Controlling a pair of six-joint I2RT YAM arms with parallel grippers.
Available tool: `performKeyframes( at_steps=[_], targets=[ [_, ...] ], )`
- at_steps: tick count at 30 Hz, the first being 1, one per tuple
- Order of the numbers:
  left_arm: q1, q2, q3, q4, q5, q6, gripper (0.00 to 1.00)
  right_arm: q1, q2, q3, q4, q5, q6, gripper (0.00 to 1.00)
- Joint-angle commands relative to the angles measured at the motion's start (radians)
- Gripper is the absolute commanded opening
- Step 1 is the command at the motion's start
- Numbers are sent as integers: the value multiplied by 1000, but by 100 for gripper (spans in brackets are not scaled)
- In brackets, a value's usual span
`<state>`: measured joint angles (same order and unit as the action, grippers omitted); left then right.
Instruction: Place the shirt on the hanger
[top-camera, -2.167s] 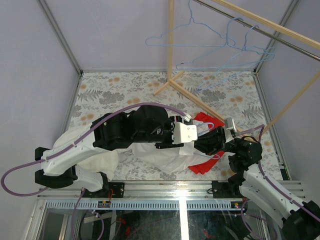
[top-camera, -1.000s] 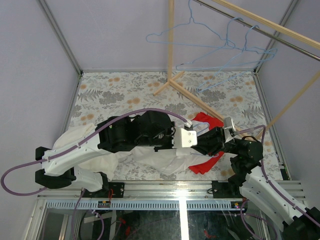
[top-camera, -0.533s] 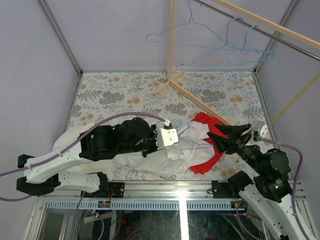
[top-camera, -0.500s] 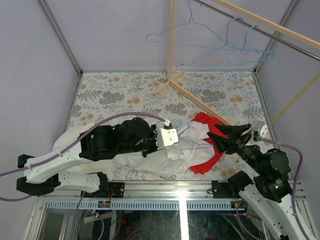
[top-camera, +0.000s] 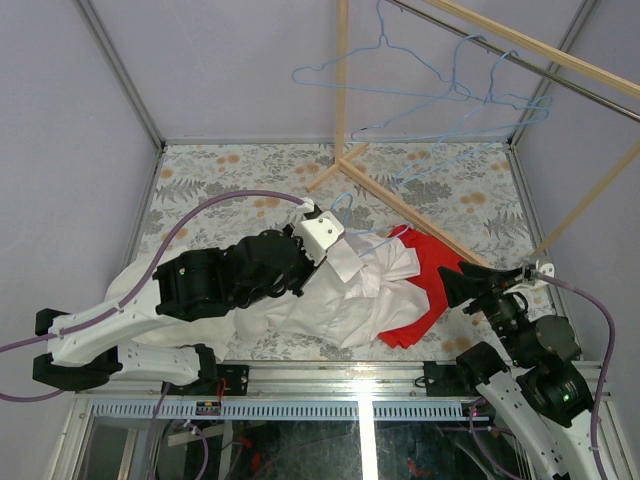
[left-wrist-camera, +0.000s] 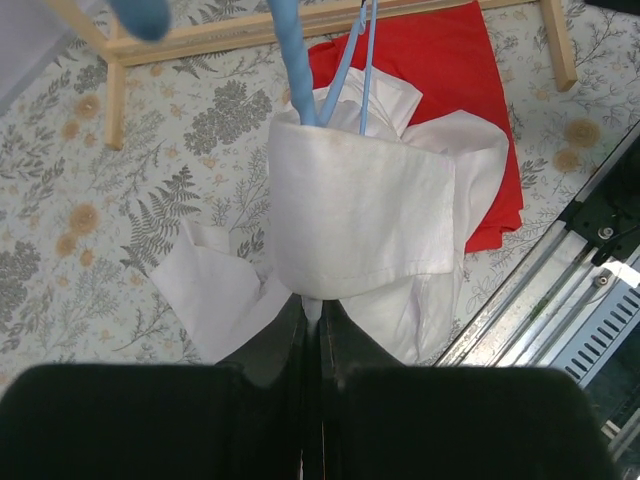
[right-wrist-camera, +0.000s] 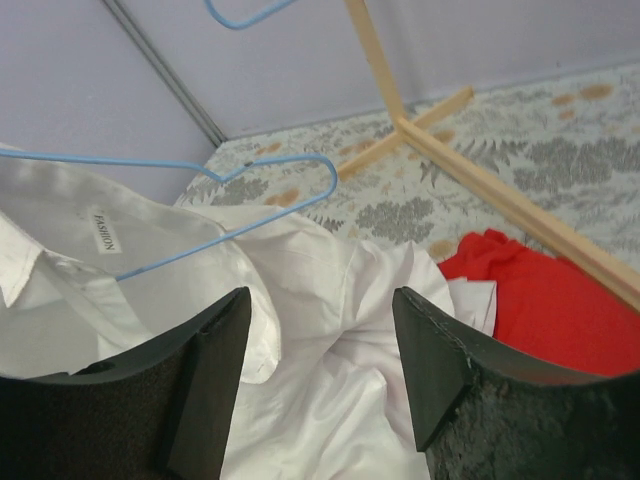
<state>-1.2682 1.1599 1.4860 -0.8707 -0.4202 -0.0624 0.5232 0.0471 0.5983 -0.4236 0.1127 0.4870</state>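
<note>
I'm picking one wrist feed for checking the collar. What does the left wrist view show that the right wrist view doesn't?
Only the left wrist view: the left gripper shut on the hanger beneath the folded collar, and the table's metal rail.
Only the right wrist view: the neck tag, the hook, a second hanger higher up, and the open right gripper.
Both: the shirt with the hanger's wire in its collar, the red cloth and the wooden rack.
</note>
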Motion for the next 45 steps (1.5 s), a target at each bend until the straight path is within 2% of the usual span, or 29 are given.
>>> performKeyframes(
  at_steps=[1,8,13,18,28,35,45],
  targets=[
    [-1,-9,15,80,-11,-87,0,3,49,-46,-14,-36,113,66],
    [0,-24,13,122,-61,-112,0,3,78,-165,178,-187,268,65],
    [-1,-13,29,131,-50,-108,0,2,198,-247,411,-342,350,65],
    [-2,-20,31,147,-31,-102,0,3,324,-284,620,-406,401,64],
    [0,-20,52,167,-28,-99,0,3,461,-342,764,-437,497,56],
    [-2,-12,56,173,-20,-97,0,3,456,-387,785,-431,531,55],
    [-2,-12,51,180,1,-102,0,3,527,-443,979,-434,597,45]
  ],
)
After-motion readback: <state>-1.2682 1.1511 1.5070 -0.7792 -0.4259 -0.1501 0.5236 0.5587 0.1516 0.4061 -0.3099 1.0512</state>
